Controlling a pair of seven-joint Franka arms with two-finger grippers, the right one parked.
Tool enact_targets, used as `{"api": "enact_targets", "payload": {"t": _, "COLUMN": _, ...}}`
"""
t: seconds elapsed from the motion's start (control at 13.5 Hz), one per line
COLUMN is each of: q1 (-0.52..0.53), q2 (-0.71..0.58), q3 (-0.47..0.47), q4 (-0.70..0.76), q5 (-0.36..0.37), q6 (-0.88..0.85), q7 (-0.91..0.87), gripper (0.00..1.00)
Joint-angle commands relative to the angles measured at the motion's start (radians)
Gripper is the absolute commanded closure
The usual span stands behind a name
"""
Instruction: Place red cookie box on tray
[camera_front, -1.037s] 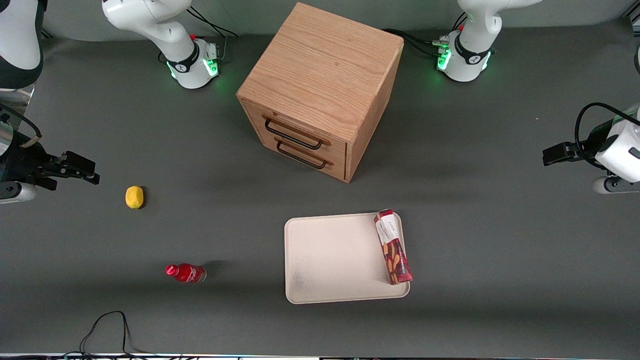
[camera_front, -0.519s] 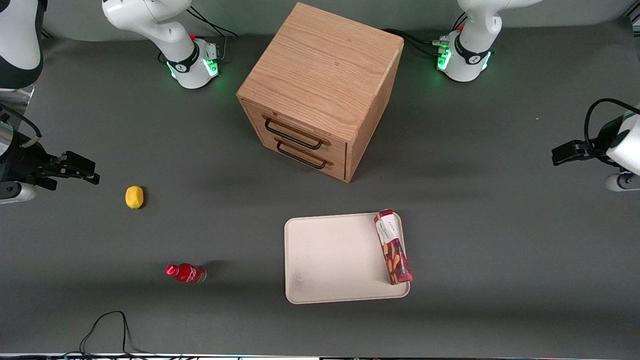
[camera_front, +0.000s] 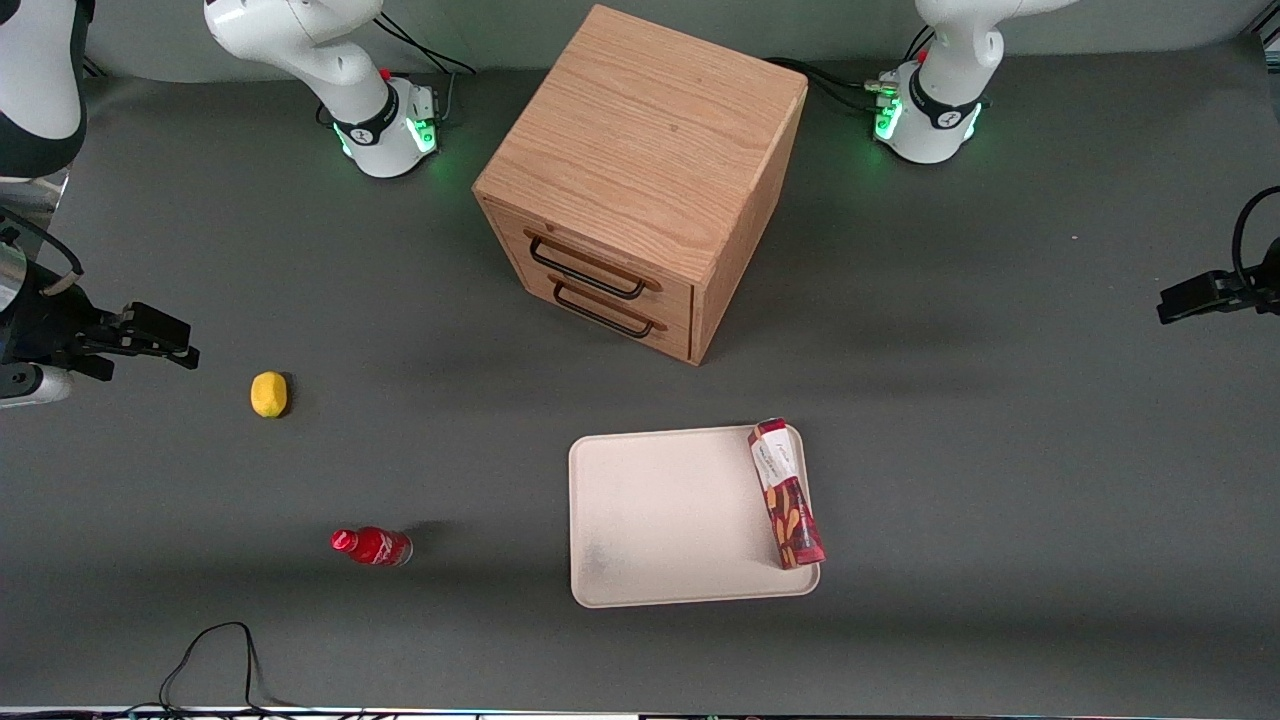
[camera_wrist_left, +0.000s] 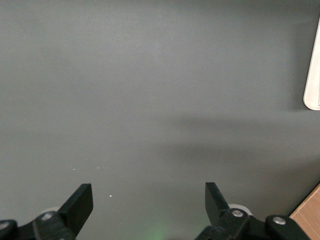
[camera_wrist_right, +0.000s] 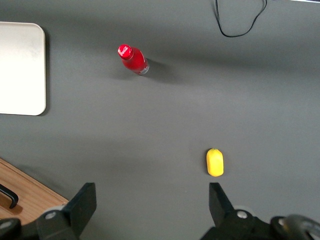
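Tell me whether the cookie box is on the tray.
On: the box lies flat along the tray edge; the gripper is open, away.

Oak-grained wooden cabinet (camera_front: 640, 170), matt grey table (camera_front: 1000, 450)

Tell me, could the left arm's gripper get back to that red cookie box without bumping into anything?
Probably yes. The gripper, open, hangs over bare table at the working arm's end, and nothing stands between it and the red cookie box, which lies along the tray edge.
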Motion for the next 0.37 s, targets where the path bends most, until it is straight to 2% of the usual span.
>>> {"api": "enact_targets", "payload": {"t": 0.0, "q1": 0.0, "q2": -0.008, "q3": -0.007, "q4": 0.009, "q5": 0.006, "q6": -0.025, "q7": 0.011, "gripper": 0.0}}
{"api": "enact_targets", "payload": {"t": 0.3, "q1": 0.0, "q2": -0.01, "q3": -0.008, "q4": 0.015, "q5": 0.005, "q6": -0.033, "q7": 0.013, "gripper": 0.0}}
